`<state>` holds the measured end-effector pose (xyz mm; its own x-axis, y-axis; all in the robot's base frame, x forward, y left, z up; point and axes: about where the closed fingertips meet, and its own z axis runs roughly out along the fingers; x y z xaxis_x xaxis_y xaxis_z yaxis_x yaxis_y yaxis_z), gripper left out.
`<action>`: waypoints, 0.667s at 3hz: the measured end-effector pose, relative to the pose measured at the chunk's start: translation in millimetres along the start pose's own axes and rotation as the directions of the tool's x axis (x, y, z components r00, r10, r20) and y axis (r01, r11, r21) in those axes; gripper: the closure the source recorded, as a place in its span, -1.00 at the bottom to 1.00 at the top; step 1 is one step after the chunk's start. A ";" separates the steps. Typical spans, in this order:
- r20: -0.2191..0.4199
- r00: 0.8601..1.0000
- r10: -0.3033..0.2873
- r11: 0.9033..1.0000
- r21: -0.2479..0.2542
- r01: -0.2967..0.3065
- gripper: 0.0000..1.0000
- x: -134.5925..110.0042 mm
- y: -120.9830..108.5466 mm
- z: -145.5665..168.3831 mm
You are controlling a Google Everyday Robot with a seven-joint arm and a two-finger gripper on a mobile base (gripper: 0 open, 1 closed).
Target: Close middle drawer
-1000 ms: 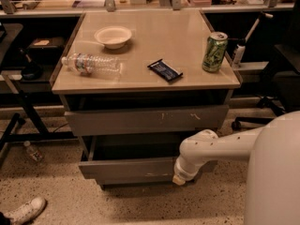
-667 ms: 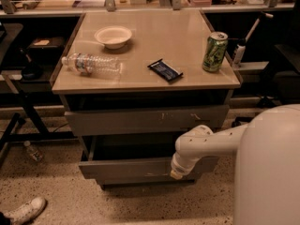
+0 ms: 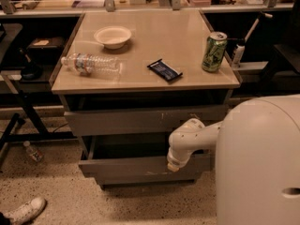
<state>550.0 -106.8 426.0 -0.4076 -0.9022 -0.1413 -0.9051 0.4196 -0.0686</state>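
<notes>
The middle drawer (image 3: 126, 165) is a wide grey drawer pulled out from the cabinet, with its dark inside (image 3: 126, 146) showing. Above it is the top drawer front (image 3: 140, 122), which has small pale marks. Below it a narrower grey front (image 3: 140, 179) is just visible. My gripper (image 3: 174, 165) is at the end of the white arm (image 3: 190, 137). It rests against the upper edge of the middle drawer's front, right of its middle.
On the tabletop (image 3: 154, 46) are a white bowl (image 3: 112, 35), a lying water bottle (image 3: 90, 63), a dark snack bar (image 3: 165, 70) and a green can (image 3: 213, 51). My white body (image 3: 260, 163) fills the lower right. A small bottle (image 3: 33, 152) and a shoe (image 3: 23, 211) lie on the floor at left.
My arm has swung left along the middle drawer's front. The drawer looks about as far out as before.
</notes>
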 end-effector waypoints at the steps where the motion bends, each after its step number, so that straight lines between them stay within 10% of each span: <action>1: -0.011 1.000 -0.007 1.000 0.018 0.007 1.00 -4.0 -11.1 0.7; 2: -0.011 1.000 -0.007 1.000 0.018 0.007 0.61 -4.0 -11.1 0.7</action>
<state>561.7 -107.8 426.6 -0.4029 -0.9060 -0.1296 -0.9055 0.4152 -0.0877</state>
